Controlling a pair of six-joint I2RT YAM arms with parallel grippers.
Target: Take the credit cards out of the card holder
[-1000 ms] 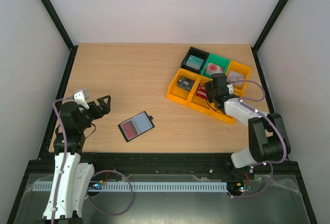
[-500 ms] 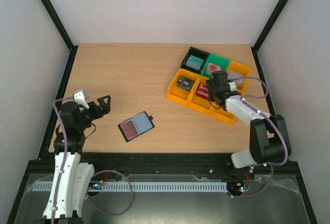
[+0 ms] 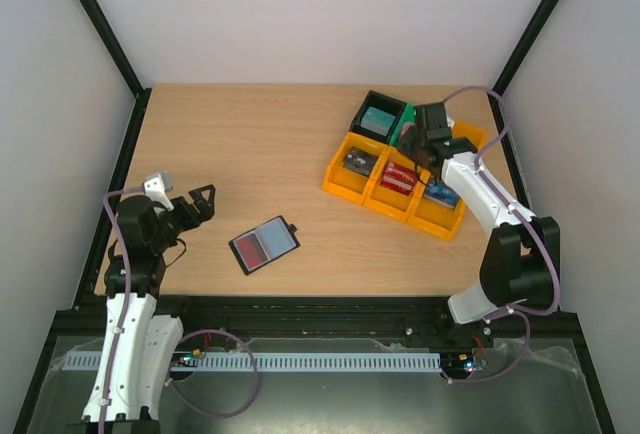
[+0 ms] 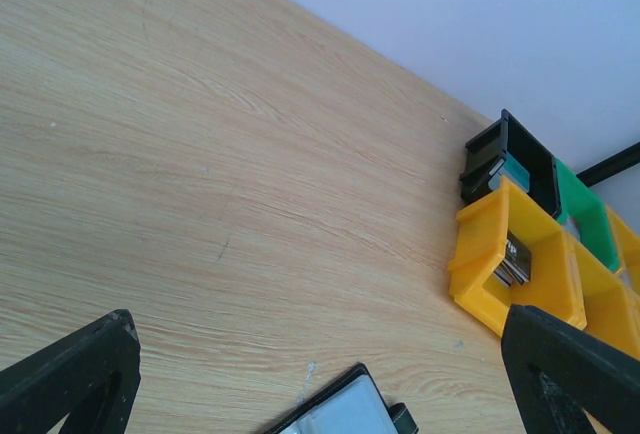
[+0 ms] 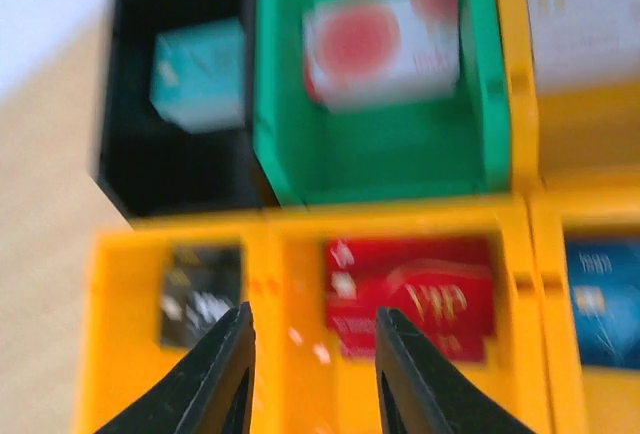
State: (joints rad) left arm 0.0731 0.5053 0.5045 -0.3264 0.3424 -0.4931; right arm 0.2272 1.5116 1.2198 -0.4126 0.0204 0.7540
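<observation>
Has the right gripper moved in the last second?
Yes. In the top view the right gripper went from over the near yellow bins toward the far wall; now it is beside the black bin.

Light wood table (image 3: 250, 144), plain white walls (image 3: 320, 14), black corner posts (image 3: 102, 24).

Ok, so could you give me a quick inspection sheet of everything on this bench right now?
Surface: wooden table, no stains seen.
Job's things: black card holder lies open near the front edge, red card inside.
Clutter: yellow, green and black bins, small items inside.
Hands: left hand open, empty, left of holder; right hand open, empty, over bins.
Cables: purple cables looped along both arms.
Surroundings: white walls, black frame.
</observation>
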